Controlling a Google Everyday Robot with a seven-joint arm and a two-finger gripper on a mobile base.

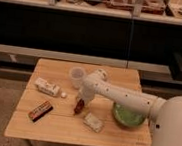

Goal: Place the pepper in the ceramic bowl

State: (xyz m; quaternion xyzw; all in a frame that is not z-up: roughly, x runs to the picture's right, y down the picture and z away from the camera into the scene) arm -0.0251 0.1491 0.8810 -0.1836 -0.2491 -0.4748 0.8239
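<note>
The pepper (79,107) is a small dark reddish-brown piece lying on the wooden table (52,128), left of centre. My gripper (81,100) reaches down from the white arm (122,95) and sits right over the pepper, hiding its upper end. The ceramic bowl (127,116), green and shallow, stands to the right of the pepper, partly behind the arm.
A translucent plastic cup (77,76) stands just behind the gripper. A white packet (47,87) and a small white bit (64,94) lie to the left. A dark bar (40,110) lies front left, and another pale packet (93,122) in front of the pepper.
</note>
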